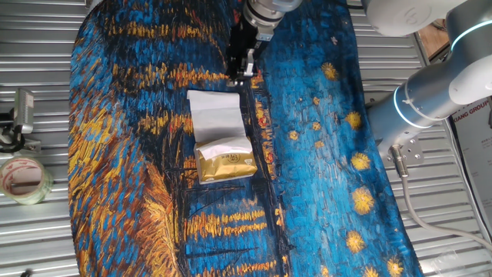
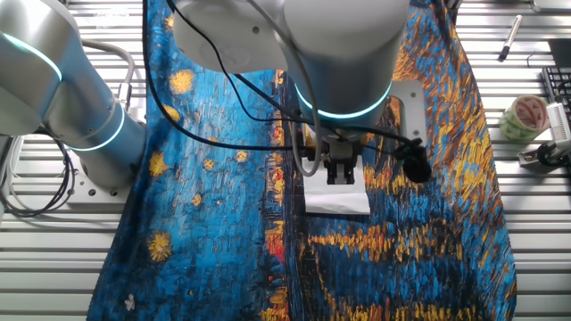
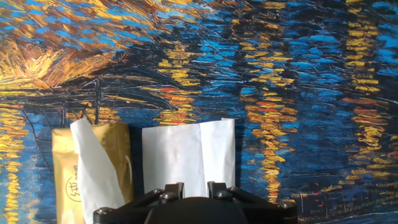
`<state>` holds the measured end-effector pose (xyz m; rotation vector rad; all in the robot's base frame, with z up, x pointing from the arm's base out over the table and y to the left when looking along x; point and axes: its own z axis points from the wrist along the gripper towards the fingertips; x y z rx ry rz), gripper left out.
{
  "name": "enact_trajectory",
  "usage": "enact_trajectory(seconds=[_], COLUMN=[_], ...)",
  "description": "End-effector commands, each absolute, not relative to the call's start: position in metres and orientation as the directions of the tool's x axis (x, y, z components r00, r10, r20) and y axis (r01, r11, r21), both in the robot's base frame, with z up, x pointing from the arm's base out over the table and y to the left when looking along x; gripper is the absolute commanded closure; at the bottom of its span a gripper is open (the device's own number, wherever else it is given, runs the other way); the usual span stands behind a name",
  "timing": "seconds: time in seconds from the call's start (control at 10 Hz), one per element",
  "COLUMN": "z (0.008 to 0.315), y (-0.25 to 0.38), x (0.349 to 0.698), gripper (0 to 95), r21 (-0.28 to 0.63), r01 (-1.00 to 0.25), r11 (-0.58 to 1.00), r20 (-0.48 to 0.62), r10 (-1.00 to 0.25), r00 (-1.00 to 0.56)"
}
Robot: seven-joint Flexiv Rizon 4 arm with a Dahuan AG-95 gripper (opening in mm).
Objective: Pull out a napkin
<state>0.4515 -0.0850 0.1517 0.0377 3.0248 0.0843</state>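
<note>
A white napkin (image 1: 215,115) lies flat on the painted cloth, just beyond the gold tissue pack (image 1: 227,165). Another white tissue (image 1: 223,146) sticks out of the pack's opening. My gripper (image 1: 242,71) hovers over the napkin's far edge, apart from the pack. In the hand view the napkin (image 3: 186,152) lies right of the gold pack (image 3: 115,149), and my gripper (image 3: 194,190) has its jaws apart with nothing between them. In the other fixed view the napkin (image 2: 337,198) shows below my gripper (image 2: 342,174); the arm hides the pack there.
The blue and yellow painted cloth (image 1: 323,154) covers a slatted metal table. A tape roll (image 1: 23,177) and a small metal clip (image 1: 21,111) lie off the cloth on one side. The tape roll also shows in the other fixed view (image 2: 526,116), near a pen (image 2: 508,37).
</note>
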Motion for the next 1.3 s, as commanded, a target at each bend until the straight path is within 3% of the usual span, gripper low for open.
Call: enact_trajectory(seconds=[0.1, 1.3], z=[0.1506, 0.1535], y=[-0.0801, -0.0785], x=[0.4547, 0.4541], gripper=[76.0, 76.0], r21=[0.060, 0.071], r01=[0.030, 0.030], r11=[0.998, 0.997], r20=[-0.115, -0.093], r10=[0.037, 0.037], r00=[-0.993, -0.995])
